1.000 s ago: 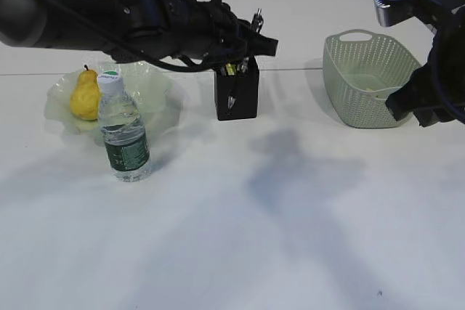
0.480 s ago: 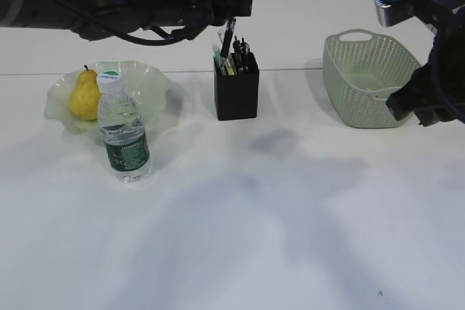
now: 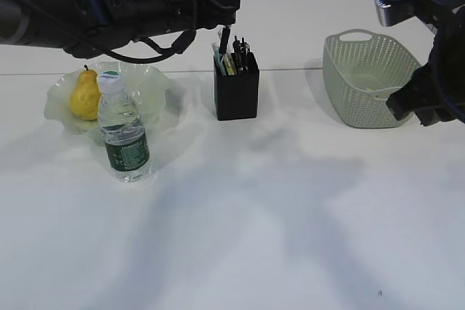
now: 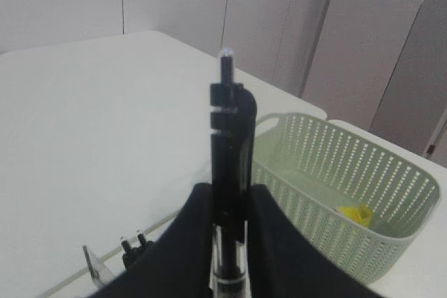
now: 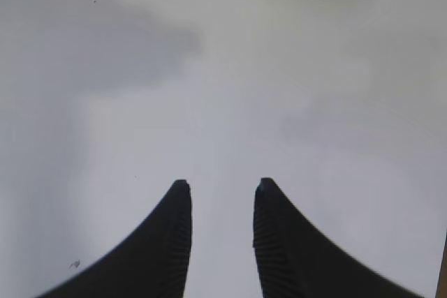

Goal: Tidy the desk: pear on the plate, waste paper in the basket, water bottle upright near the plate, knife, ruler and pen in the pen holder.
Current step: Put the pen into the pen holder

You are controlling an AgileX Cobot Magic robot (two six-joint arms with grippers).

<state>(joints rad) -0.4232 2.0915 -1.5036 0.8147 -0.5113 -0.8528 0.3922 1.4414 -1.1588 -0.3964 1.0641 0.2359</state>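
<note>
Over the last second we had lifted the left claw (image 4: pixel 227 207) up and back from the pen holder (image 3: pixel 236 94), and it stayed clamped on a black pen (image 4: pixel 227 165), which stood upright above the holder rather than inside it. We judged that pen still had to go in. The pear (image 3: pixel 84 96) lay on the plate (image 3: pixel 156 81), the water bottle (image 3: pixel 123 136) stood upright just beside it, and the waste paper (image 4: pixel 355 213) sat in the basket (image 3: pixel 363 92). Our right claw (image 5: pixel 220 232) hung half open and empty over the bare desk (image 3: pixel 254 237). Pens already crowding the holder could block the drop.
</note>
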